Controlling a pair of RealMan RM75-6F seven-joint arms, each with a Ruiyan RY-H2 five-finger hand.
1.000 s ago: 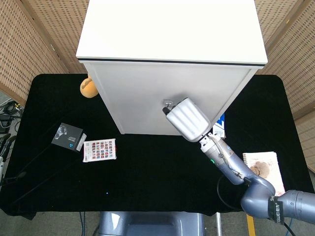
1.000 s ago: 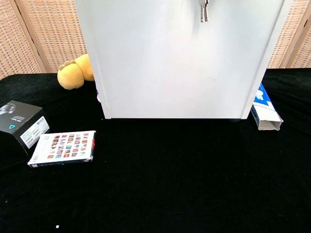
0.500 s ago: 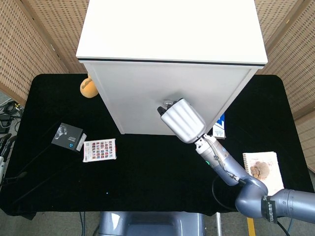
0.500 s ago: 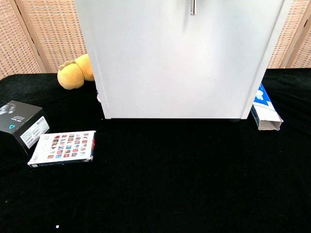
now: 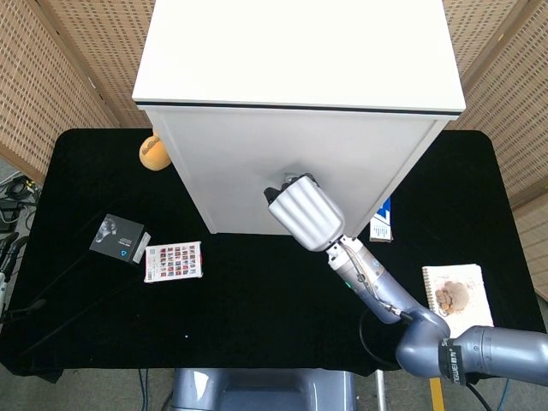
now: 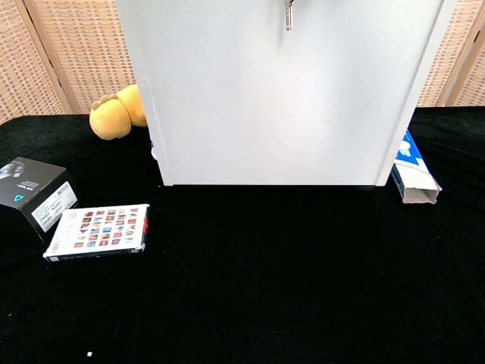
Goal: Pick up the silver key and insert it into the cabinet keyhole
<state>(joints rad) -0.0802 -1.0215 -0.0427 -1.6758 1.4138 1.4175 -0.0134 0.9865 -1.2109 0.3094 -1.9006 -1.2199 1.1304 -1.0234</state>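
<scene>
The white cabinet (image 5: 231, 171) stands at the middle of the black table, its front face filling the chest view (image 6: 265, 114). A small silver fitting (image 5: 297, 178), apparently the lock, shows on that front. My right hand (image 5: 303, 211) is raised against the front just below it, with the back of the hand toward the head camera and dark fingers (image 5: 274, 190) reaching left of the fitting. The silver key (image 6: 289, 15) hangs at the top edge of the chest view, held by this hand. The keyhole itself is hidden. My left hand shows in neither view.
A yellow plush toy (image 6: 114, 114) lies by the cabinet's left corner. A black box (image 6: 34, 193) and a card pack (image 6: 98, 231) sit at the front left. A blue-white carton (image 6: 413, 171) leans at the cabinet's right, and a notebook (image 5: 458, 295) lies at the far right.
My right hand has slid leftward along the cabinet front, up under the silver fitting. The hanging key has moved left with it in the chest view.
</scene>
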